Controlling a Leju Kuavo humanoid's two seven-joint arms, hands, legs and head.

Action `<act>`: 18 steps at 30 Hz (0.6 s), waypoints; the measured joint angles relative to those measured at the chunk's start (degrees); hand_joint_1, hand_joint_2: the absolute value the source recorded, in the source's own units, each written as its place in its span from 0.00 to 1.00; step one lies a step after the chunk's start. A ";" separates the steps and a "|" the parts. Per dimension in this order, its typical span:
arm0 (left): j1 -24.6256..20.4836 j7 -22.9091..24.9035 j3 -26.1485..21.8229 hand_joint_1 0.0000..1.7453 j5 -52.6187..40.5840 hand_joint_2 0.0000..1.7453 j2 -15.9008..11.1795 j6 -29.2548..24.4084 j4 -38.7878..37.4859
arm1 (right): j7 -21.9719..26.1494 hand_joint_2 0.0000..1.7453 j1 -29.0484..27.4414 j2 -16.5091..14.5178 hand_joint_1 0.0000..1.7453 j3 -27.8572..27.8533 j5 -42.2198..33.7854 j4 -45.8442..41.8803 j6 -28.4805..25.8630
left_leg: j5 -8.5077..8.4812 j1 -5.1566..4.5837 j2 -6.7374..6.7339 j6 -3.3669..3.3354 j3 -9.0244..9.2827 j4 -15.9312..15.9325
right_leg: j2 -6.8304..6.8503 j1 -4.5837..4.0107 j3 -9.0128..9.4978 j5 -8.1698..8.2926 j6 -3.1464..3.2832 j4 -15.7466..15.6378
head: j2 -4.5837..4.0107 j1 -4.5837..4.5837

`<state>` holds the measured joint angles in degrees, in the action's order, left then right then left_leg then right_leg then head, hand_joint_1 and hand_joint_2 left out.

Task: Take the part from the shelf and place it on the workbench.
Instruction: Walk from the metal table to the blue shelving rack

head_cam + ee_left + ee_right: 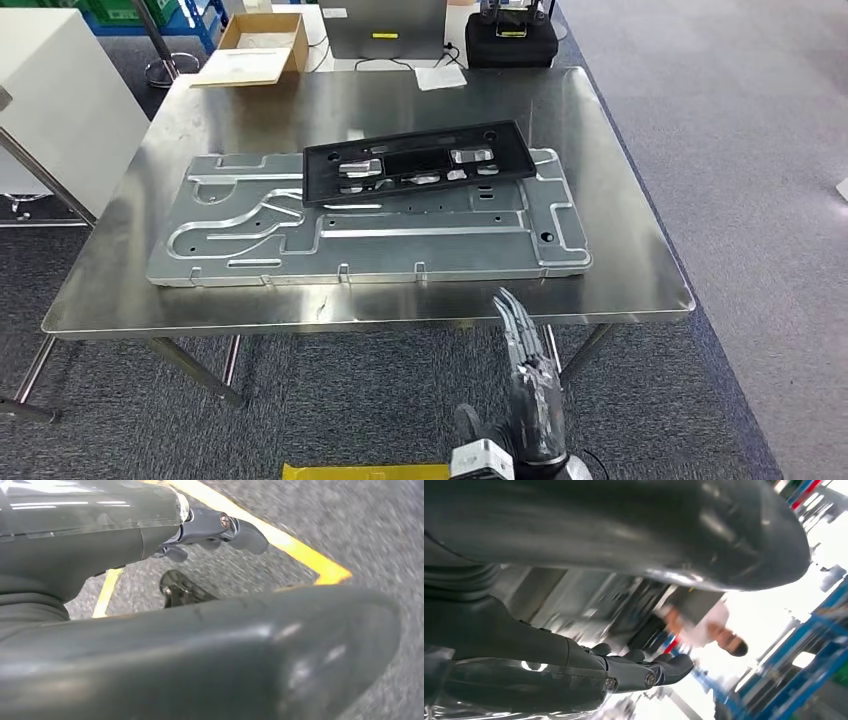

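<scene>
The black plastic part (415, 163) lies flat on the steel workbench (620, 200), resting across the far side of a large silver stamped metal plate (250, 240). My right hand (525, 350) hangs just in front of the bench's near edge. Its fingers are stretched toward the bench, hold nothing, and are apart from the part. In the right wrist view the same hand (634, 672) shows straight dark fingers with nothing between them. My left hand (200, 530) hangs low over the grey carpet with its fingers (240, 530) extended and nothing in them.
At the bench's far edge stand a cardboard box (262, 40), a grey panel (385, 28) and a black case (510, 40). A white cabinet (60, 100) is at the left. Yellow floor tape (300, 550) runs under my left hand. A blurred person (719, 630) shows in the right wrist view.
</scene>
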<state>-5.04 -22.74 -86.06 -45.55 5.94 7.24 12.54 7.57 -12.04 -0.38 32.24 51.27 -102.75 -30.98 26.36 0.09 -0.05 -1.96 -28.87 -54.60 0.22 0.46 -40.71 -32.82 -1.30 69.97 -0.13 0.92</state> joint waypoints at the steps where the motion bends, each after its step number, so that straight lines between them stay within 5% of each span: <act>1: 0.01 -0.01 -0.17 0.00 0.04 0.00 0.12 -0.11 0.00 | -0.66 0.00 -0.91 0.10 0.00 -0.45 1.68 -0.07 -1.34 | -0.76 0.00 0.13 0.06 -1.10 -0.16 | -0.01 0.05 -0.12 -0.90 -0.17 3.11 | 0.01 -0.01; 3: 0.01 -0.01 -0.39 0.00 0.04 0.00 0.39 -0.21 -0.01 | -1.93 0.00 -2.37 0.17 0.00 -1.12 4.37 -0.05 -3.08 | -2.13 0.03 0.64 0.37 -3.43 -0.76 | -0.12 0.22 1.87 1.56 -0.31 4.57 | 0.01 0.00; 5: -0.05 -0.01 -0.47 0.00 0.01 0.00 0.63 -0.26 -0.01 | -3.18 0.00 -3.46 0.15 0.00 -1.96 6.35 0.07 -4.11 | -3.24 0.05 1.46 0.85 -5.67 -1.73 | -1.47 0.46 7.74 3.91 -0.11 -1.47 | 0.01 0.01; 7: -0.24 -0.07 -0.49 0.00 -0.04 0.00 0.82 -0.27 -0.01 | -4.47 0.00 -4.38 -0.03 0.00 -3.12 8.09 0.53 -4.95 | -4.19 -0.06 2.42 1.44 -7.09 -2.64 | -3.50 0.52 14.07 2.05 0.40 -10.11 | 0.02 0.04; 8: -0.31 -0.13 -0.49 0.00 -0.06 0.00 0.90 -0.27 -0.01 | -5.01 0.00 -4.74 -0.26 0.00 -3.87 8.63 1.06 -5.30 | -4.75 -0.11 2.94 1.79 -7.49 -2.83 | -4.04 0.43 15.78 0.89 0.72 -12.78 | 0.02 0.06; 11: -0.08 -0.38 -0.52 0.00 -0.05 0.00 0.96 -0.36 0.01 | -5.16 0.00 -5.69 -1.47 0.00 -7.02 8.57 3.95 -5.89 | -5.29 0.04 3.74 2.78 -8.44 -3.15 | -2.30 0.40 15.28 1.45 1.97 -13.93 | 0.01 0.06; 13: 0.08 -0.49 -0.56 0.00 -0.05 0.00 1.00 -0.41 0.01 | -4.17 0.00 -6.38 -2.66 0.00 -9.75 8.21 6.08 -6.05 | -0.87 0.26 2.34 3.33 -9.71 -6.56 | -0.82 0.58 13.95 2.73 2.85 -14.06 | 0.01 0.21; 15: 0.07 -0.57 -0.56 0.00 -0.05 0.00 1.08 -0.43 0.01 | -3.03 0.00 -6.86 -3.92 0.00 -12.38 8.24 8.15 -6.12 | 5.02 0.47 1.01 3.95 -11.20 -13.59 | 0.52 0.40 12.40 3.95 3.10 -13.94 | 0.00 0.35; 16: 0.04 -0.61 -0.56 0.00 -0.18 0.00 1.10 -0.44 0.00 | -2.53 0.00 -7.07 -4.56 0.00 -13.67 8.52 9.26 -6.17 | 6.24 0.59 0.76 4.22 -11.61 -17.08 | 1.23 0.32 11.52 4.53 3.03 -13.76 | 0.01 0.37; 18: 0.00 -0.57 -0.48 0.00 -0.90 0.00 1.17 -0.44 0.00 | -1.40 0.00 -7.72 -6.09 0.00 -16.65 9.90 11.20 -6.29 | 4.33 0.76 0.44 4.55 -10.34 -19.80 | 2.71 0.27 9.62 5.47 2.78 -13.08 | 0.01 0.38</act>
<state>-5.04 -23.31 -86.54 -46.44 7.11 6.80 12.54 6.17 -19.77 -6.47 15.59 61.17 -91.55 -37.27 30.69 0.85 0.39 2.59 -39.21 -74.41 2.92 0.73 -31.09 -27.36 1.48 56.88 -0.13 1.30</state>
